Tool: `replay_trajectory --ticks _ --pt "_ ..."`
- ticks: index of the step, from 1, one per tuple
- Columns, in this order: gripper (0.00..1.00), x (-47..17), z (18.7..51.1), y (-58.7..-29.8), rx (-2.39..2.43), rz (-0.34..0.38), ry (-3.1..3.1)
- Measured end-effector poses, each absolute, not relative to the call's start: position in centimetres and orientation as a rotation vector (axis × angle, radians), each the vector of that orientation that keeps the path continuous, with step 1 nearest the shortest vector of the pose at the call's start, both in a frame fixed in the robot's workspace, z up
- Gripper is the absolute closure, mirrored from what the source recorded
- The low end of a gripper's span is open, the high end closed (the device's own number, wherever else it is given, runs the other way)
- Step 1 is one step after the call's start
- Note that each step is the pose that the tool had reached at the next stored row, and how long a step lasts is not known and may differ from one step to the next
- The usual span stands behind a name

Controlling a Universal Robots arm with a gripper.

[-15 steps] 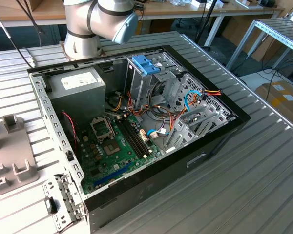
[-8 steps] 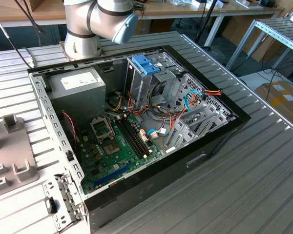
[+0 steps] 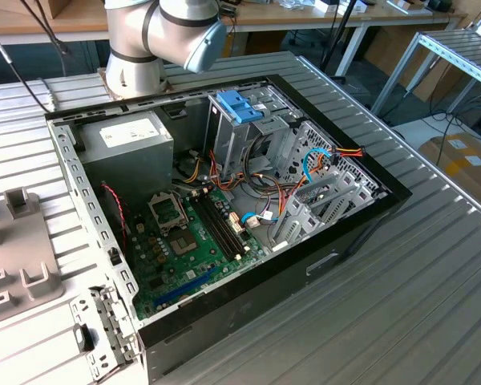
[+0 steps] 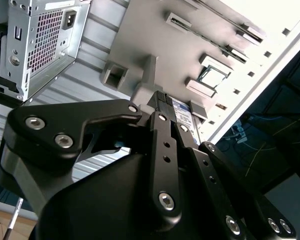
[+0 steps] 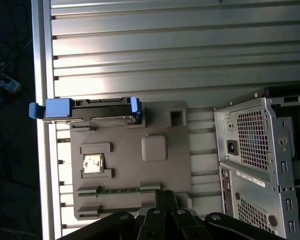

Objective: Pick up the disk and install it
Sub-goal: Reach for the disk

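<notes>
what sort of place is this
Probably a robotics lab or workshop: a grey robot arm stands on a ribbed metal table, an open black computer case with a green motherboard lies on it, and wooden benches stand behind.

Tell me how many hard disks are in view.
1. The disk stands on edge at one end of the grey fixture plate, outside the computer case. More could be hidden inside the case's drive cage.

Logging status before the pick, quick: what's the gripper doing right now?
Gripper: closed, holding nothing; the disk stands apart from it on the grey fixture.
</notes>
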State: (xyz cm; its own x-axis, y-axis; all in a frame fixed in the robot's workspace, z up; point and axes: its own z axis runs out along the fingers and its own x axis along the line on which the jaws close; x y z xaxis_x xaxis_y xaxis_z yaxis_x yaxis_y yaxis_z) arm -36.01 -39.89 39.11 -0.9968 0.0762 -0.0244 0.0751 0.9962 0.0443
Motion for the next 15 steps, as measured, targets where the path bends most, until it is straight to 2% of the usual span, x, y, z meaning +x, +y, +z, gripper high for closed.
replay_trajectory --ticks 15 --pt "0.89 -37.3 39.1 -39.9 0.118 0.068 3.113"
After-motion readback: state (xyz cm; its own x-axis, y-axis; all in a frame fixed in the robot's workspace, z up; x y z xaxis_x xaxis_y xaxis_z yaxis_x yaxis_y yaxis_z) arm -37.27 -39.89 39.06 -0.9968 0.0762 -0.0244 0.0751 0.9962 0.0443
